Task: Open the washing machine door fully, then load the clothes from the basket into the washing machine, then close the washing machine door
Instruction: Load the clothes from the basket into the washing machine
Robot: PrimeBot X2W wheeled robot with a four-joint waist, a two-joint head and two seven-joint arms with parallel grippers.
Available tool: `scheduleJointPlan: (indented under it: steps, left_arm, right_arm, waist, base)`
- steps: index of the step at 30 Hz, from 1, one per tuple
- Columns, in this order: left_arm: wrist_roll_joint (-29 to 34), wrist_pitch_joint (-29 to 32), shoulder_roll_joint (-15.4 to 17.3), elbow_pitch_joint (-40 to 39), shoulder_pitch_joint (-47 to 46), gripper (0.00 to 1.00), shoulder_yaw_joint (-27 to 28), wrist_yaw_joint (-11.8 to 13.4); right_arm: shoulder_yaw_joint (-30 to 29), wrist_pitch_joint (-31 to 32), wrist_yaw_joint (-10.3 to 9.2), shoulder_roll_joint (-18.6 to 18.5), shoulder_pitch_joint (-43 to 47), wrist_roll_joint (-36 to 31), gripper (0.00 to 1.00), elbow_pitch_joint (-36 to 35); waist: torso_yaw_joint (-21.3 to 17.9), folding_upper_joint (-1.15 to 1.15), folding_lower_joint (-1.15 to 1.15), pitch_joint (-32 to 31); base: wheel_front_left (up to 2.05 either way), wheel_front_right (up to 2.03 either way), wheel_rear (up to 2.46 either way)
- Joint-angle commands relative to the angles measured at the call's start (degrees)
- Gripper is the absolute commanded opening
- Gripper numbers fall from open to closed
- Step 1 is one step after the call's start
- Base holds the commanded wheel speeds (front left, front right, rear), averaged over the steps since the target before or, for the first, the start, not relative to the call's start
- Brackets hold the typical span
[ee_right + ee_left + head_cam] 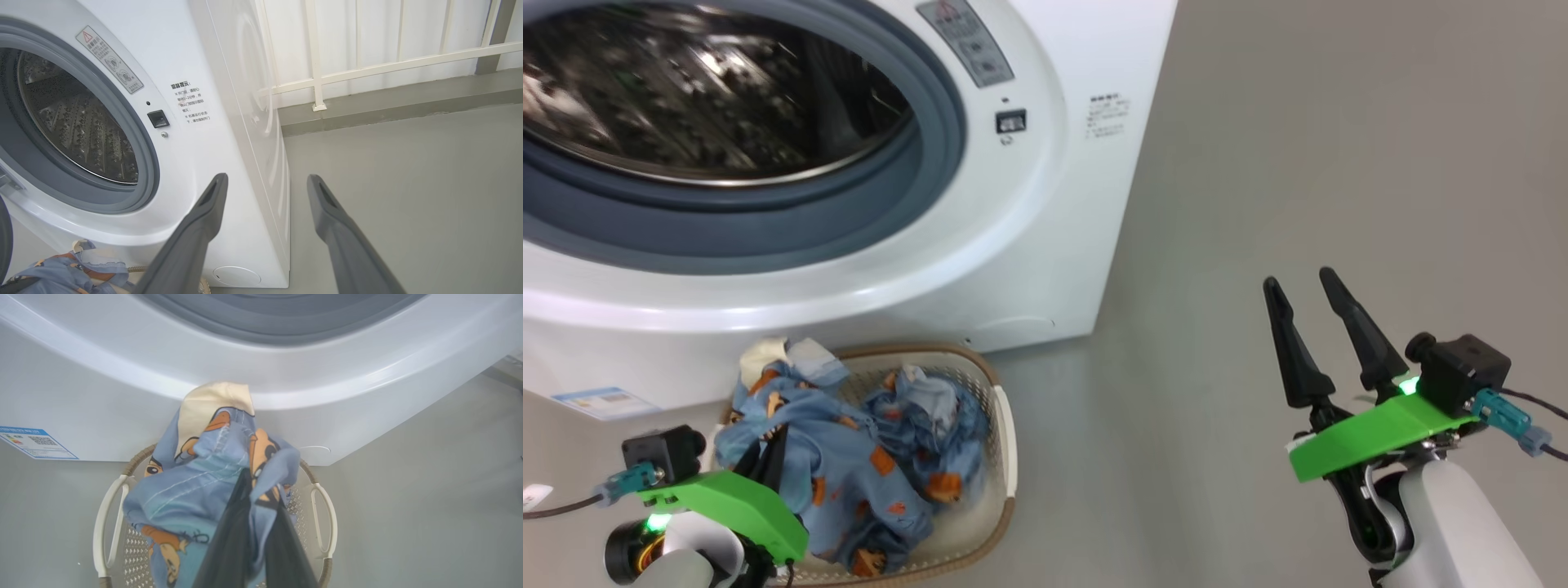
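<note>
Basket (pixel 1001 425) on the floor (pixel 1298 163), directly before the washing machine (pixel 1029 269), clothes (pixel 849 457) heaped in it. My left gripper (pixel 772 457) at the basket's left, among the clothes; my right gripper (pixel 1298 278) well apart, rightward.

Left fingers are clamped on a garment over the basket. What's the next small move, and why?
Probably raise the left gripper toward the drum: its fingers are shut on the clothes, the bunch sits over the basket, and the machine's mouth stands open just above.

We see light blue clothes (pixel 849 457) with orange-brown figures, a cream basket (pixel 982 500) rimmed brown, and a white washing machine (pixel 1045 245) with a grey-blue seal (pixel 768 237).
</note>
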Motion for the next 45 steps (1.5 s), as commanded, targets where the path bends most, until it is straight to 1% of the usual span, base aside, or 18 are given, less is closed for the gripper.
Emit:
scheduleJointPlan:
  steps: [1, 5, 13, 15, 16, 21, 24, 31, 41, 45]
  left_arm:
    - [1.5, -0.8, 2.3, -2.4, 0.3, 0.00, 2.8, 0.6]
    - [4.9, -0.8, 1.9, -9.8, 3.7, 0.00, 6.8, 2.7]
    - [11.8, -0.8, 1.4, -24.5, 10.2, 0.00, 12.3, 6.6]
    - [13.3, -0.8, 1.0, -28.0, 11.6, 0.00, 13.8, 7.3]
    - [15.0, -0.8, 0.6, -31.4, 12.9, 0.00, 15.1, 7.7]
    - [20.9, -0.8, 0.1, -38.3, 15.5, 0.00, 17.4, 8.5]
    - [23.0, -0.8, -0.6, -40.0, 17.3, 0.00, 18.4, 8.9]
    - [24.9, -0.8, -1.4, -40.9, 19.3, 0.00, 20.6, 9.9]
    - [26.1, -0.9, -2.8, -40.2, 19.8, 0.00, 22.9, 9.6]
    - [26.6, -0.9, -3.1, -39.6, 19.1, 0.00, 23.4, 9.1]
  right_arm:
    - [0.9, -0.3, 0.09, -0.3, 1.0, 0.4, 1.00, -1.2]
    - [0.6, -0.3, 0.09, -0.9, 2.4, 0.7, 1.00, -1.2]
    - [-0.2, -0.3, 0.09, -2.1, 4.3, 1.1, 1.00, -1.1]
    - [-0.3, -0.3, 0.09, -2.3, 4.7, 1.1, 1.00, -1.1]
    - [-0.5, -0.3, 0.09, -2.6, 5.1, 1.2, 1.00, -1.1]
    - [-0.4, -0.3, 0.09, -2.9, 5.5, 1.5, 1.00, -1.5]
    - [-0.3, -0.3, 0.09, -3.2, 5.8, 1.6, 1.00, -1.6]
    - [-0.5, -0.3, 0.09, -4.1, 6.0, 1.4, 1.00, -2.0]
    - [-0.7, -0.3, 0.09, -4.3, 6.4, 1.1, 1.00, -2.5]
    - [-0.6, -0.3, 0.09, -4.3, 6.4, 1.0, 1.00, -2.6]
  waist:
    - [2.7, 0.00, 0.00, -3.9]
    - [3.6, 0.00, 0.00, -5.9]
    - [5.5, 0.00, 0.00, -9.1]
    - [5.9, 0.00, 0.00, -9.9]
    - [6.2, 0.00, 0.00, -10.5]
    - [6.7, 0.00, 0.00, -11.4]
    - [6.7, 0.00, 0.00, -11.8]
    - [6.7, 0.00, 0.00, -12.2]
    - [6.5, 0.00, 0.00, -12.1]
    - [6.4, 0.00, 0.00, -11.8]
  base:
    - [0.00, 0.00, 0.00]
    - [0.00, 0.00, 0.00]
    - [0.00, 0.00, 0.00]
    - [0.00, 0.00, 0.00]
    - [0.00, 0.00, 0.00]
    - [0.00, 0.00, 0.00]
    - [0.00, 0.00, 0.00]
    - [0.00, 0.00, 0.00]
    - [0.00, 0.00, 0.00]
    - [0.00, 0.00, 0.00]
